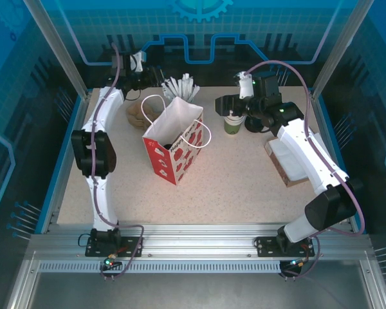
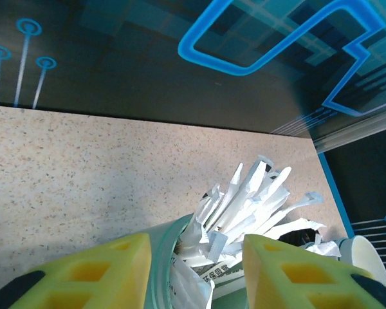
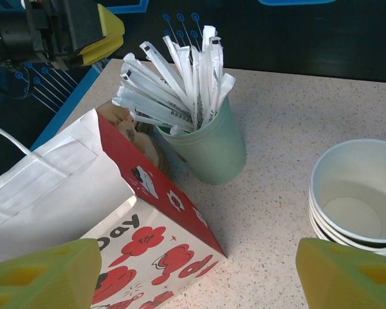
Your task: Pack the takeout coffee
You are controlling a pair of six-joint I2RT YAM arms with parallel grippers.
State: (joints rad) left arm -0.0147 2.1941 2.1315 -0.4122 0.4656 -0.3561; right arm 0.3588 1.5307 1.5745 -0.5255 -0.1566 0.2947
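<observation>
A dark round shape [image 1: 255, 123] beside the cup stack, half under my right wrist, may be the takeout coffee's black lid; I cannot tell. The red-and-white paper bag [image 1: 174, 145] [image 3: 141, 244] stands open mid-table. My right gripper [image 1: 226, 106] [image 3: 196, 252] hovers open, wide and empty, over the bag's far corner and the bare table by the lidless cups [image 3: 357, 193]. At the back left, my left gripper [image 1: 148, 72] [image 2: 196, 248] hangs above and behind the pale green cup of white sticks [image 2: 244, 199] [image 3: 212, 148]. Its jaws are partly closed, with nothing between them.
The stack of white-rimmed cups [image 1: 233, 123] stands right of the stick cup. Something brown and crumpled [image 1: 138, 114] lies behind the bag. A cardboard box [image 1: 286, 161] sits under my right forearm. Blue-edged walls [image 1: 64, 161] ring the table.
</observation>
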